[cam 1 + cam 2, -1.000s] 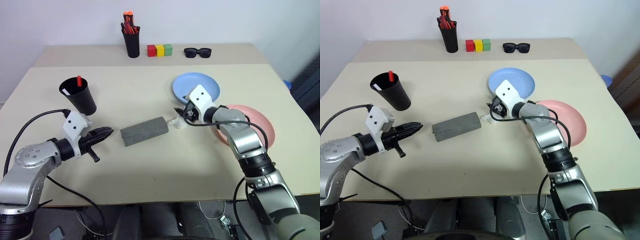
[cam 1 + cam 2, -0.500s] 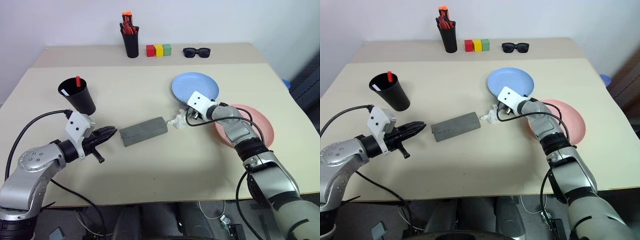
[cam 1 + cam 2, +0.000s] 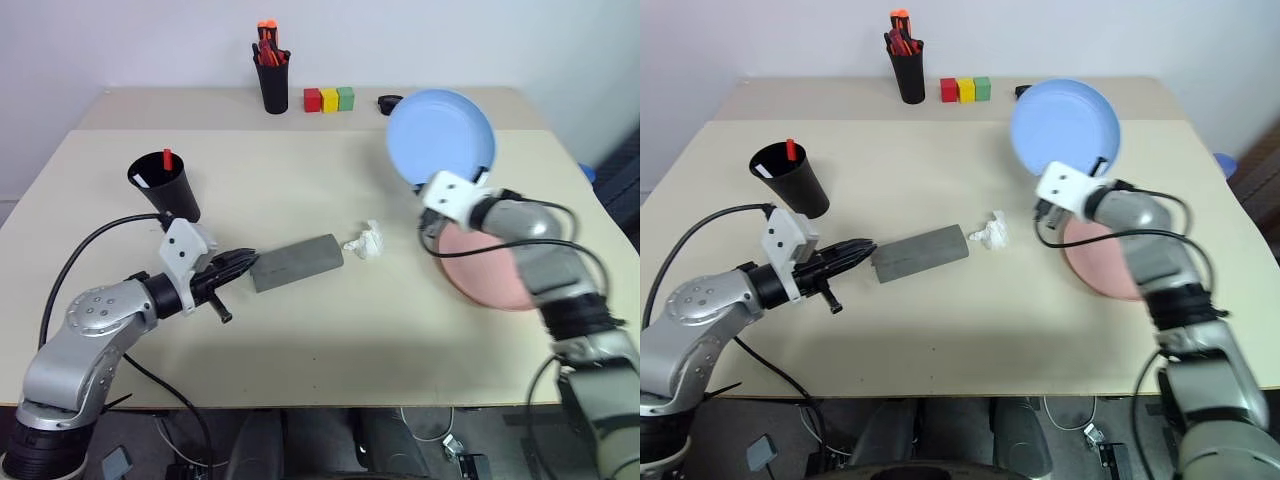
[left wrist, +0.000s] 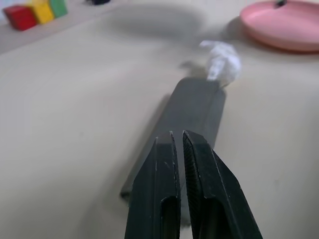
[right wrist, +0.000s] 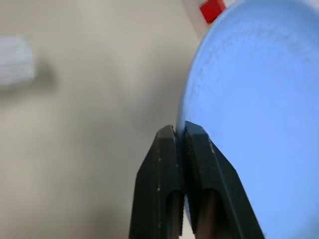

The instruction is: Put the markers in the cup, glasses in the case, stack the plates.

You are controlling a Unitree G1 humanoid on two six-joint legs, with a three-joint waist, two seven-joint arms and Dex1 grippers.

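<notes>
The right end effector (image 5: 179,137) is pinched onto the rim of the light blue plate (image 3: 441,136), holding it tilted up on edge above the bench (image 3: 330,330), at about 12 o'clock from the salmon pink plate (image 3: 485,270) lying flat below it. The left end effector (image 4: 178,142) has its fingers pressed together on nothing, tips just at the near end of the grey case (image 3: 296,262), which lies mid-bench with a crumpled white scrap (image 3: 366,241) at its 3 o'clock. The black cup (image 3: 164,184), a red-ended marker (image 3: 166,158) standing in it, sits at 10 o'clock from the case.
</notes>
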